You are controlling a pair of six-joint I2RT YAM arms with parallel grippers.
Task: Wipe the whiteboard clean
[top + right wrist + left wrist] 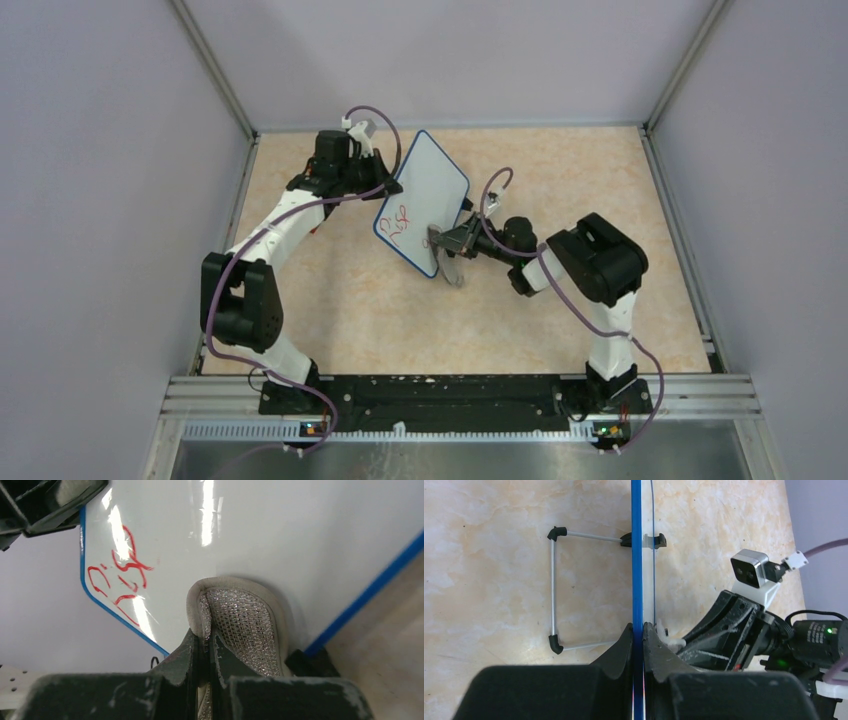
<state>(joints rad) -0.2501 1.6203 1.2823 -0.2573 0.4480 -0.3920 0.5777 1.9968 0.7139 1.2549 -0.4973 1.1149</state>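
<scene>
The whiteboard [425, 195], white with a thin blue frame, stands tilted in the middle of the table. Red handwriting [397, 220] marks its lower left part. My left gripper [385, 178] is shut on the board's blue edge [637, 555], seen edge-on in the left wrist view [638, 630]. My right gripper [445, 240] is shut on a grey cloth with a silver mesh face [242, 617] and holds it against the white surface [280, 535], to the right of the red writing [122, 572]. The cloth also shows in the top view [447, 258].
The board's wire stand with black feet [555, 587] rests on the beige marbled tabletop [560, 170]. Grey walls and metal posts [215, 70] close in the table. The right arm's wrist camera [751, 569] sits close to the board.
</scene>
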